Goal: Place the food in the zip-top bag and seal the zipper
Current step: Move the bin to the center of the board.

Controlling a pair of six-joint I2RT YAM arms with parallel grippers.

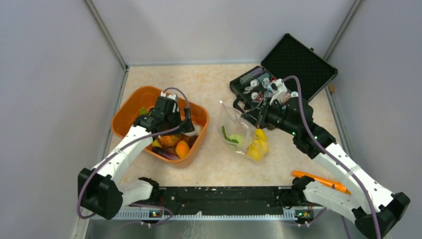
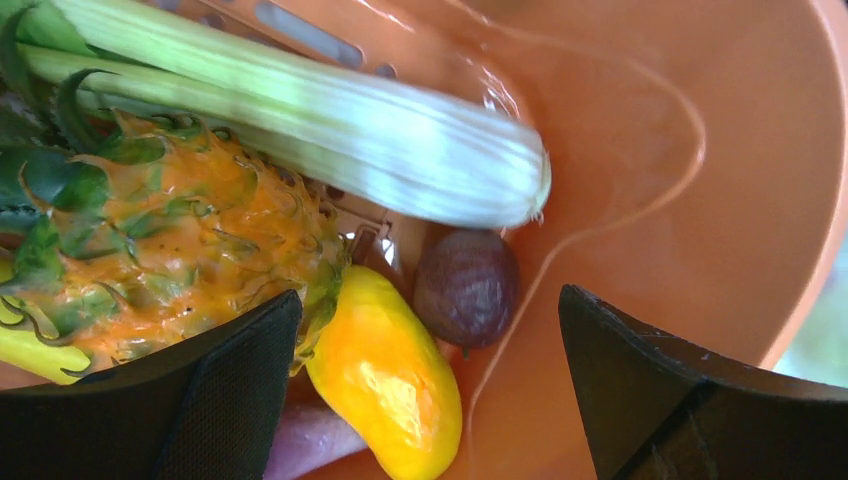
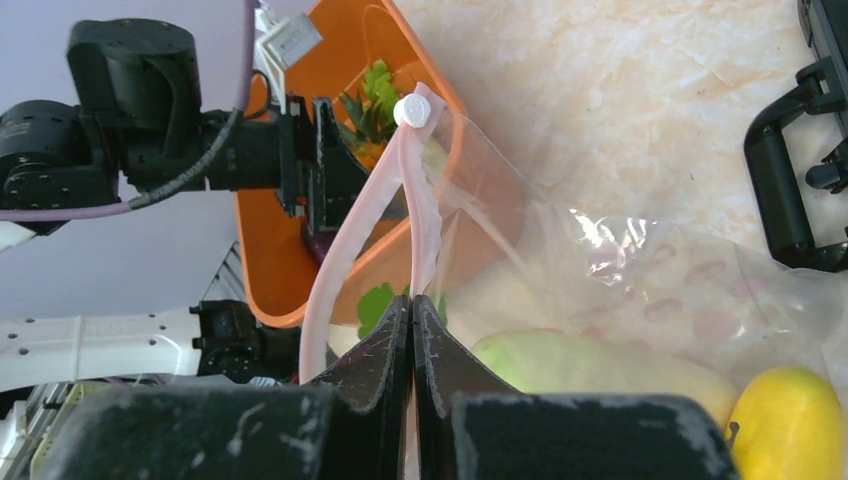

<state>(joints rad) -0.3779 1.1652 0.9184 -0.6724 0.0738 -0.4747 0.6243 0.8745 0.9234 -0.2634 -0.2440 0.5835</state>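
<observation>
My left gripper (image 1: 171, 130) hangs open inside the orange tub (image 1: 130, 102), low over the food. Between its spread fingers (image 2: 240, 380) lie a yellow-orange fruit (image 2: 385, 375) and a small purple fruit (image 2: 467, 288). The orange pineapple (image 2: 190, 250) and the leafy green-white stalk (image 2: 330, 130) are just beyond. My right gripper (image 3: 412, 305) is shut on one side of the zip-top bag (image 1: 231, 124) at its mouth. The pinkish zipper (image 3: 350, 240) splits into two strips below a white slider (image 3: 410, 110), so the mouth gapes. Yellow lemons (image 1: 259, 144) and a pale green piece (image 3: 580, 360) lie inside.
An open black case (image 1: 293, 64) with small trinkets stands at the back right, right behind my right wrist. An orange pen-like tool (image 1: 321, 180) lies by the right arm's base. The tub sits left of the bag, a hand's width away.
</observation>
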